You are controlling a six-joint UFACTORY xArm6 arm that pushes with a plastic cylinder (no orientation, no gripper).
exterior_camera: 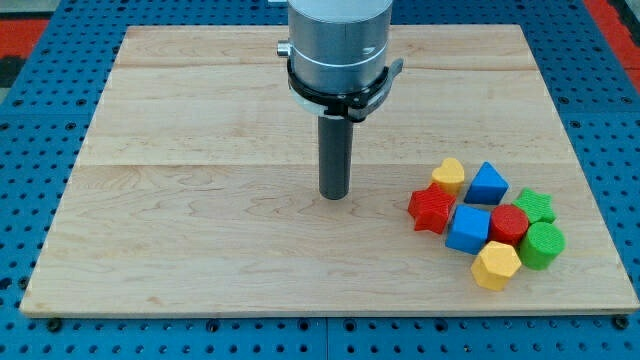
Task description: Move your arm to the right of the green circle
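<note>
Though apart, my tip (333, 195) near blocks (470, 228)

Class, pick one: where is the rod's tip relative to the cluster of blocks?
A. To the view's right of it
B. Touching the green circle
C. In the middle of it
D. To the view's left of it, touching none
D: my tip rests on bare board, left of the red star, the nearest block, with a clear gap between.

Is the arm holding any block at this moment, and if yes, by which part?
Nothing is held. My tip stands on the bare board, apart from all blocks, at the view's left of the green circle.
</note>
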